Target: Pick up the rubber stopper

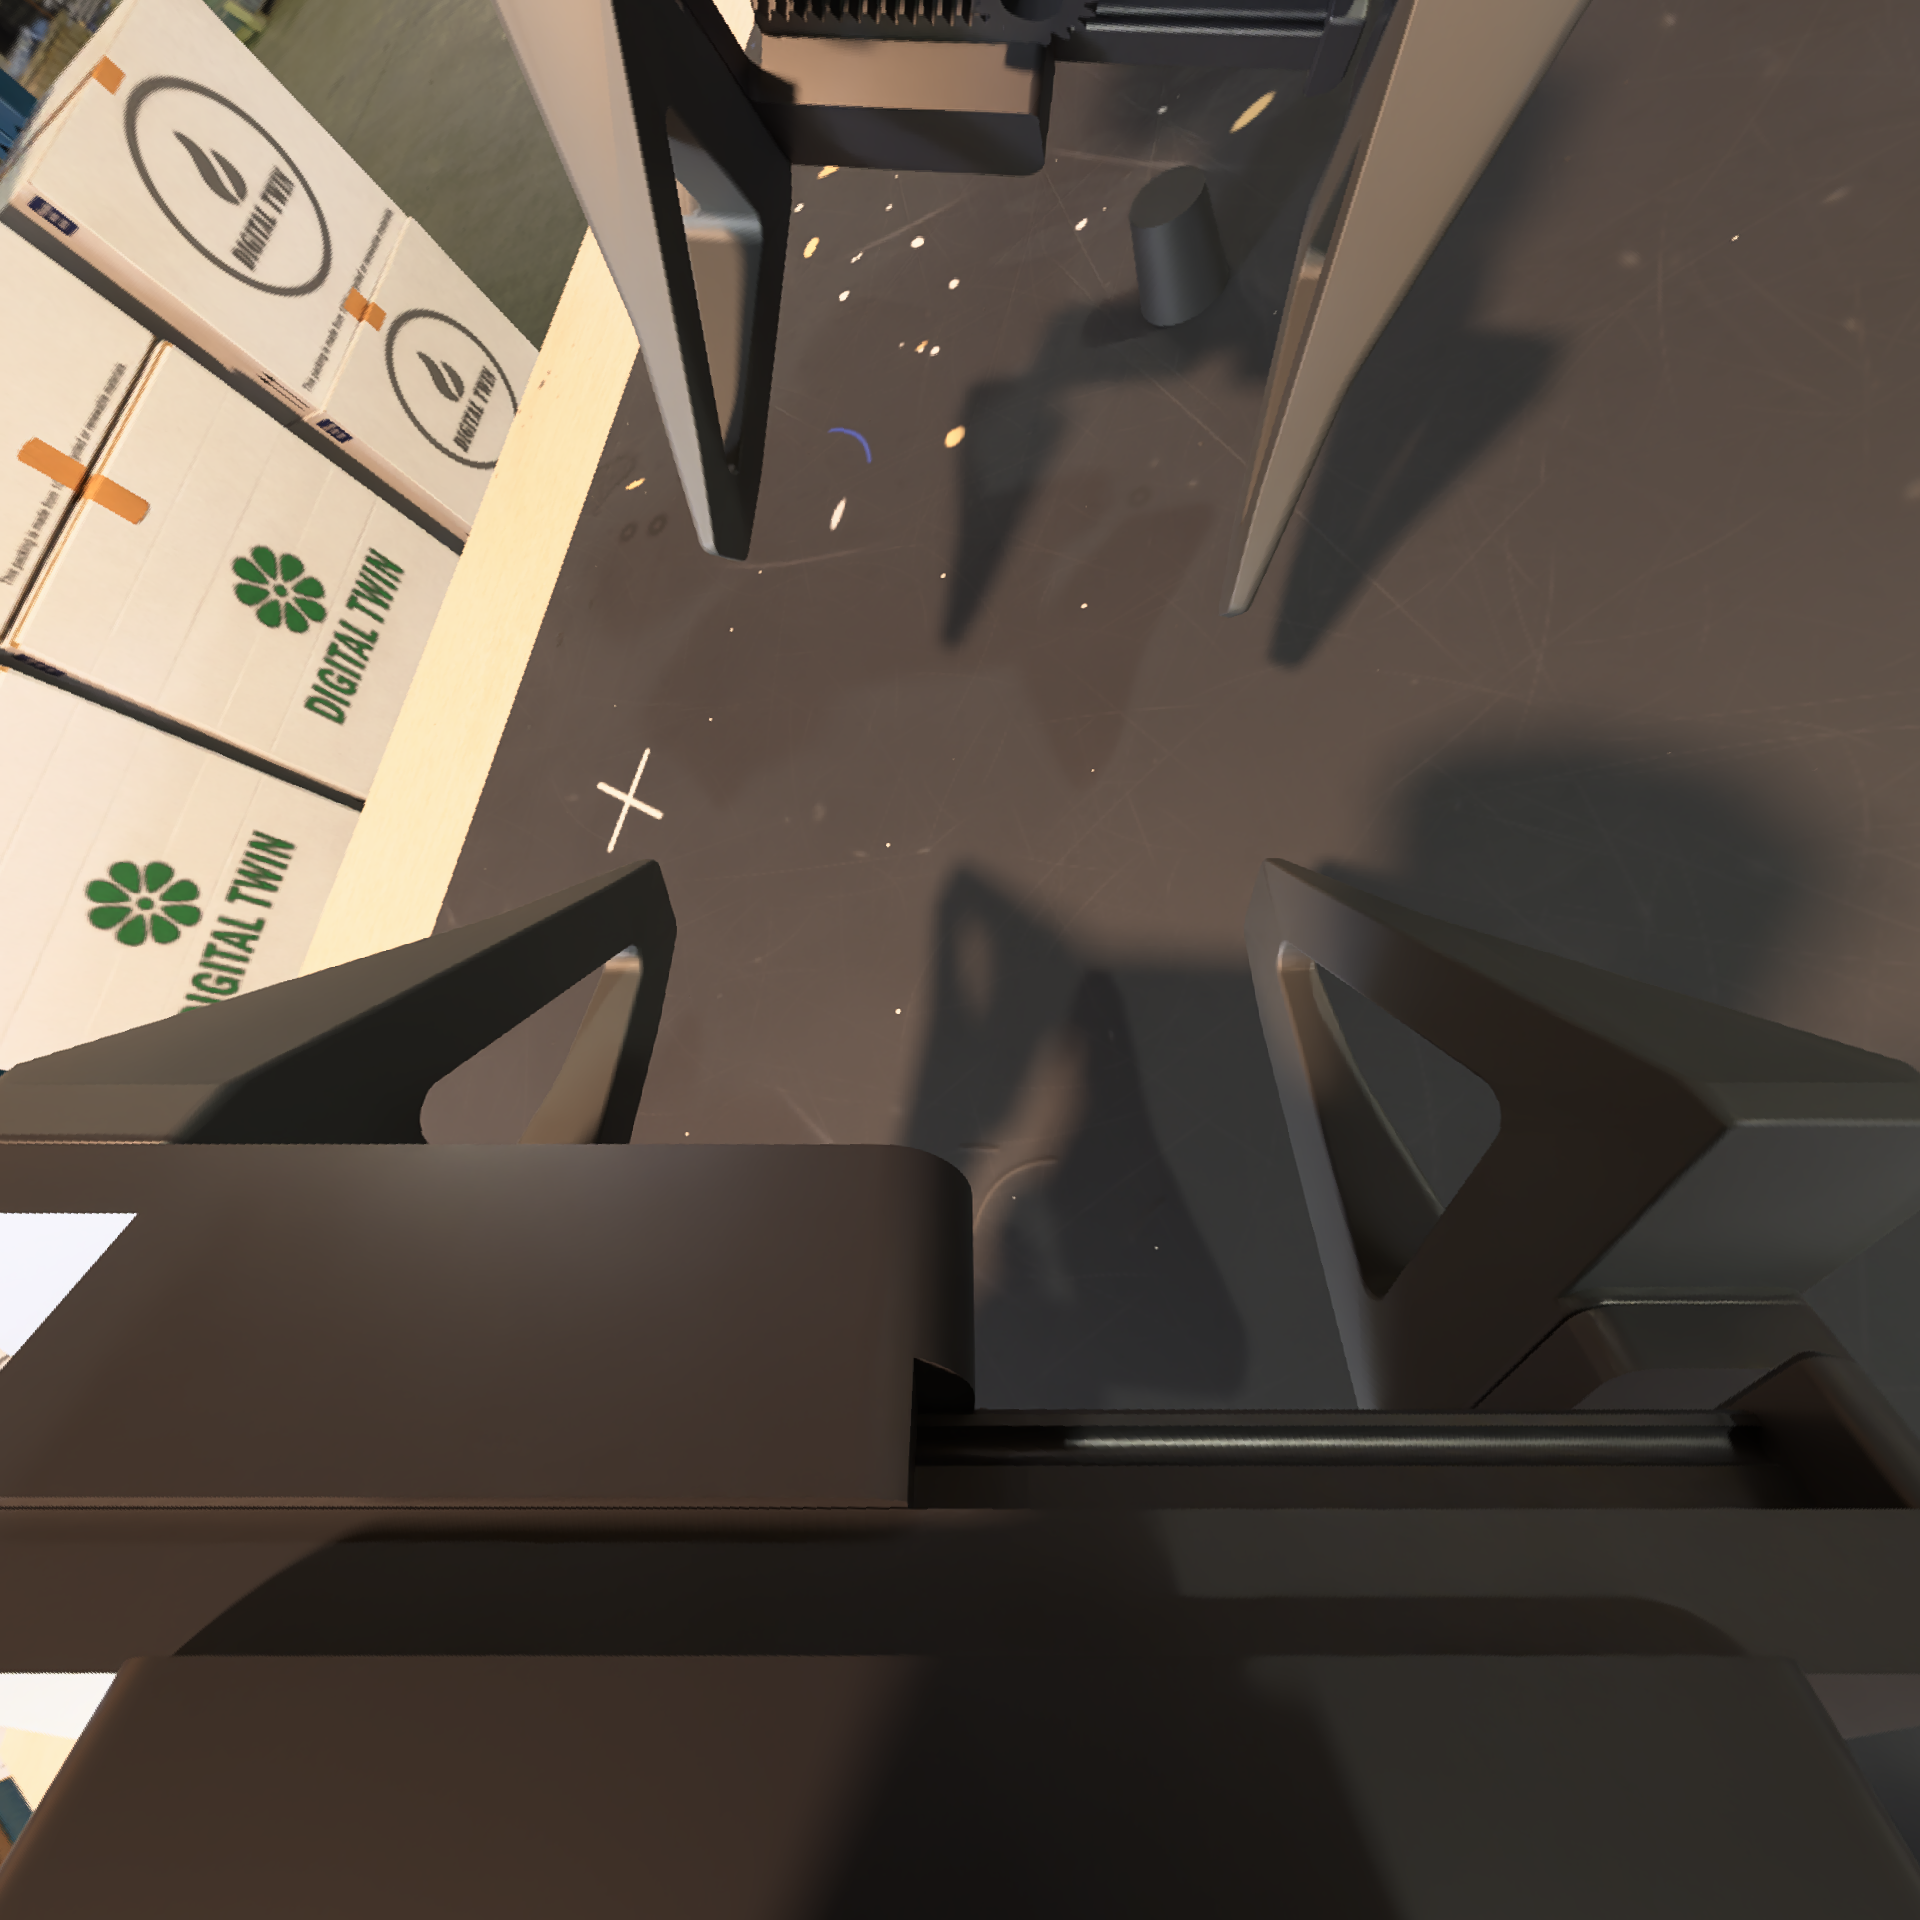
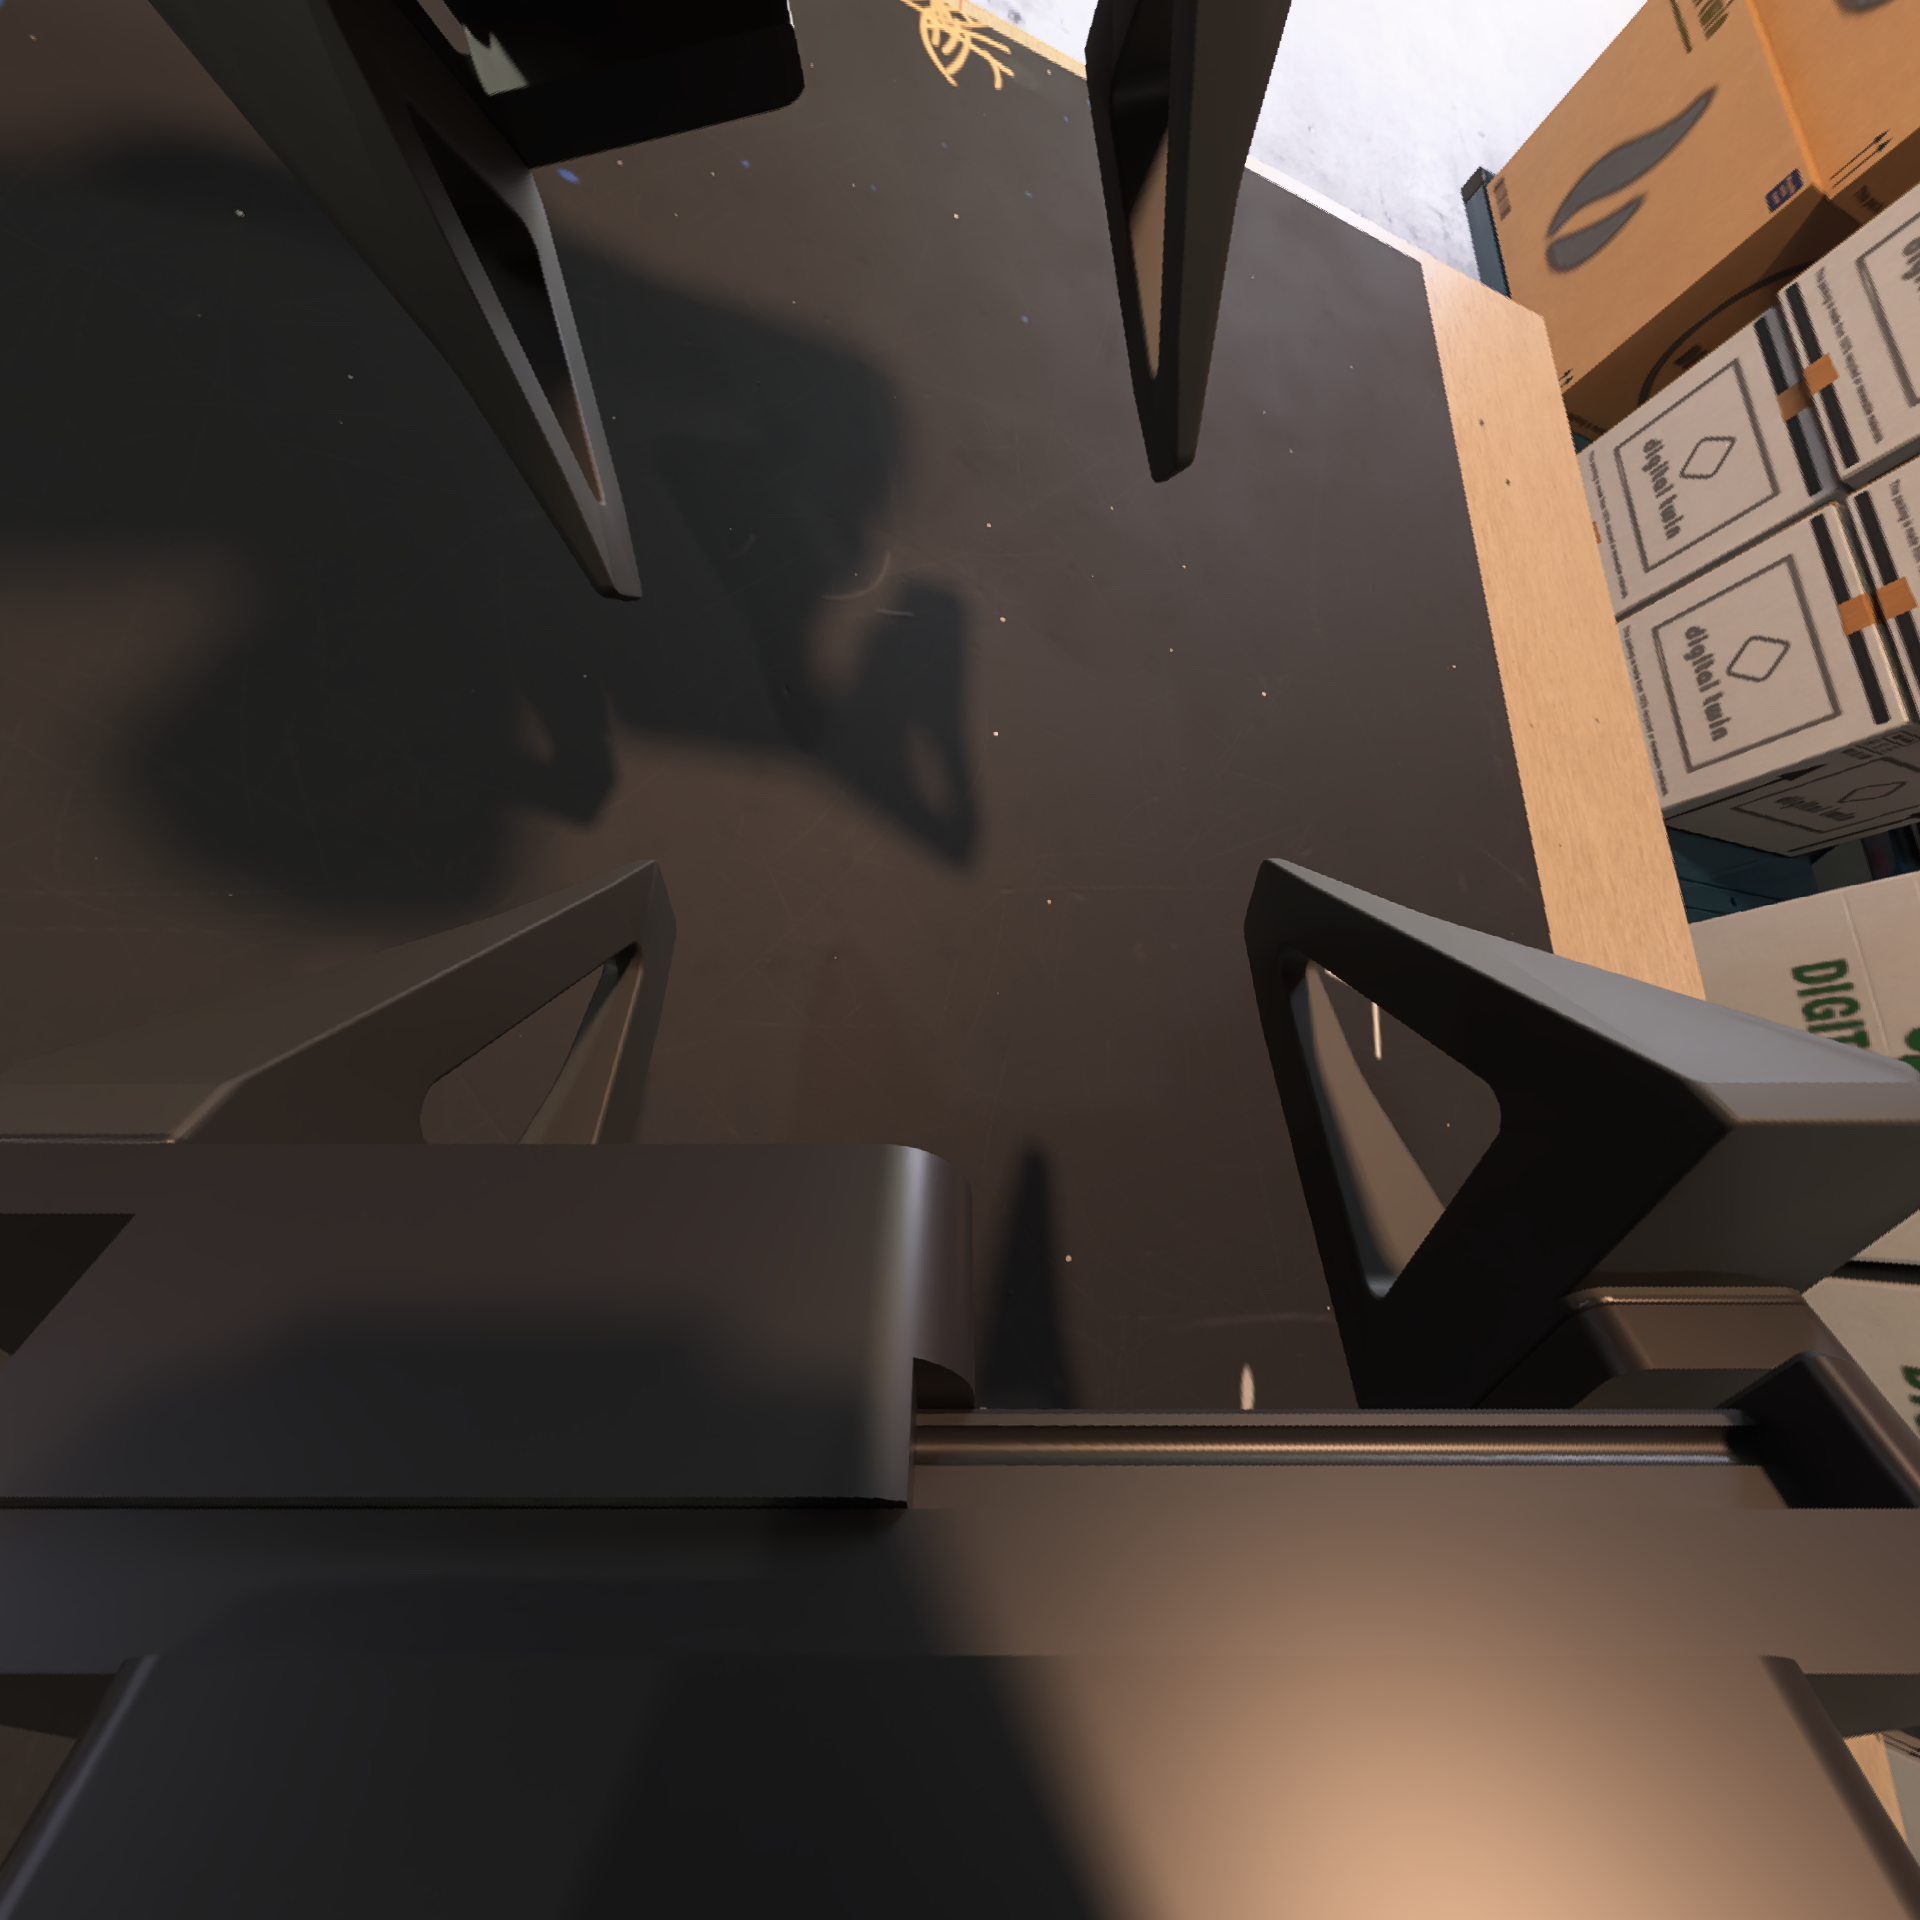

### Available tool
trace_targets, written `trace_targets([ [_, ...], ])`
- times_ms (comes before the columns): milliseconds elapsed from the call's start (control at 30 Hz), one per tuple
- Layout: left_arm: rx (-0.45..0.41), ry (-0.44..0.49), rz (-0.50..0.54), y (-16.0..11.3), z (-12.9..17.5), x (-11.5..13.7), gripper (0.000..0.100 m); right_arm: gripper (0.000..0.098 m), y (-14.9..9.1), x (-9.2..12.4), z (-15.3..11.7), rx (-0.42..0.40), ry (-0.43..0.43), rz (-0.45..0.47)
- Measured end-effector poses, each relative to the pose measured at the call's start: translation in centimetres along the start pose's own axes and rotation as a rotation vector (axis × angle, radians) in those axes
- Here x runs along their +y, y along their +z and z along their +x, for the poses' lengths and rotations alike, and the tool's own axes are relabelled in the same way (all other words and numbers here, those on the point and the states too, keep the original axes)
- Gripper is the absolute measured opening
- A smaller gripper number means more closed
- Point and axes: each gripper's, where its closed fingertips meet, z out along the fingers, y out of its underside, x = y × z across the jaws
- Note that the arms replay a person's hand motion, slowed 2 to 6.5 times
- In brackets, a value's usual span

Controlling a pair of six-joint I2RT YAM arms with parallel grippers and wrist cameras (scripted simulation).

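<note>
The rubber stopper (image 1: 1174, 249) is a small dark grey cylinder standing on the dark mat (image 1: 1558, 520), at the top of the left wrist view. My left gripper (image 1: 958, 868) is open and empty above the mat, well short of the stopper. My right gripper (image 1: 982, 579) comes in from the top, facing the left one, open and empty; the stopper shows between its two fingers, near their base. In the right wrist view my right gripper (image 2: 956, 868) is open over bare mat and the left gripper (image 2: 894, 532) faces it, open. The stopper is hidden in that view.
A pale wooden table edge (image 1: 478, 644) borders the mat on the left, with stacked white cardboard boxes (image 1: 208, 582) beyond it. A white cross mark (image 1: 629, 800) lies on the mat. In the right wrist view, the table edge (image 2: 1538, 623) and more boxes (image 2: 1745, 582) are on the right.
</note>
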Motion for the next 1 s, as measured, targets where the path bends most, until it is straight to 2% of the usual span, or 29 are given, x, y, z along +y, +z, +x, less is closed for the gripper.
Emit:
trace_targets([
  [367,0.010,-0.068,0.032,-1.1,0.0,-0.2,0.093,0.0939,-1.2,0.0,-0.1,0.020,0.014,-0.009],
  [567,-0.005,-0.100,0.044,-2.2,0.2,-0.1,0.093,0.0939,-3.7,0.9,0.3,0.057,0.070,-0.009],
  [700,-0.014,-0.116,0.048,-3.0,0.5,0.0,0.092,0.0935,-6.0,2.4,0.9,0.103,0.115,-0.035],
  [833,-0.020,-0.135,0.061,-3.7,1.0,0.0,0.091,0.0834,-8.1,4.8,1.1,0.134,0.169,-0.089],
  [1000,-0.015,-0.157,0.084,-4.4,1.7,-0.5,0.089,0.0710,-9.8,7.6,0.0,0.100,0.264,-0.147],
])
